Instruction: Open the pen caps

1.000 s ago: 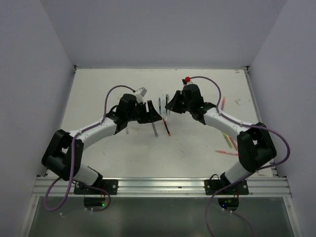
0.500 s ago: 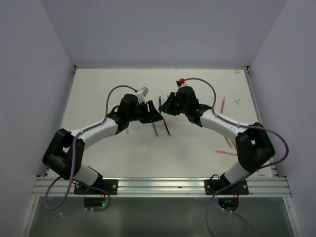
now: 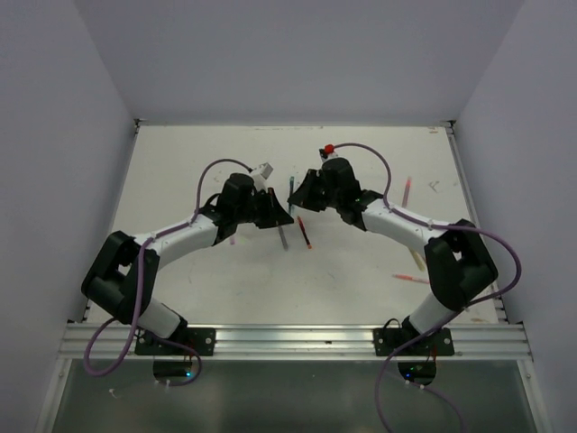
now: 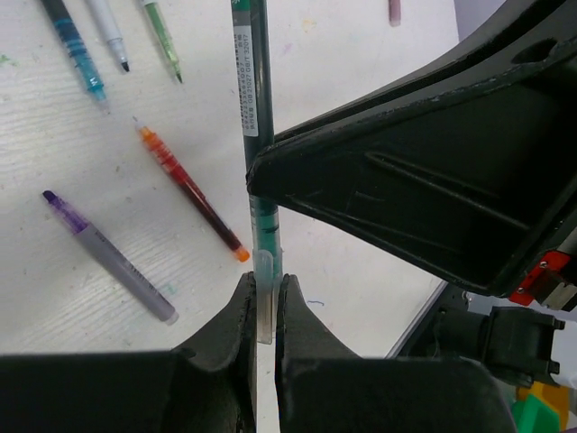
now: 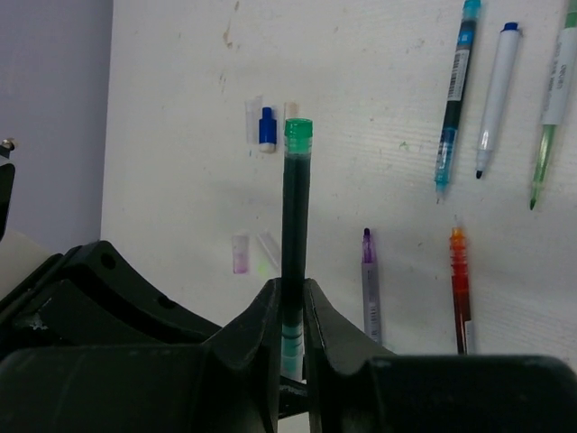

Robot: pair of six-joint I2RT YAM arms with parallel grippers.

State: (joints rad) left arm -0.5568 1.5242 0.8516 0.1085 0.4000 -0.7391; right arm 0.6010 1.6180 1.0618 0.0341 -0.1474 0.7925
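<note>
Left hand [image 4: 263,311] clamped on clear plastic pen cap [image 4: 264,271] of thin dark-green pen [image 5: 296,207]; right hand [image 5: 290,311] grips its barrel — pen held above white counter [image 3: 361,271] centre. Orange-red pen [image 4: 191,191] and purple-grey pen [image 4: 113,257] lie just below, at 6 o'clock. Grey walls [image 3: 54,135] close the counter at 9, 12, 3 o'clock.

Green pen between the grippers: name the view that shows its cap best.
Left wrist: the green pen runs down to its clear cap, pinched in the left gripper. Right wrist shows only the barrel and green tail, cap hidden. Top external shows just a sliver.
</note>
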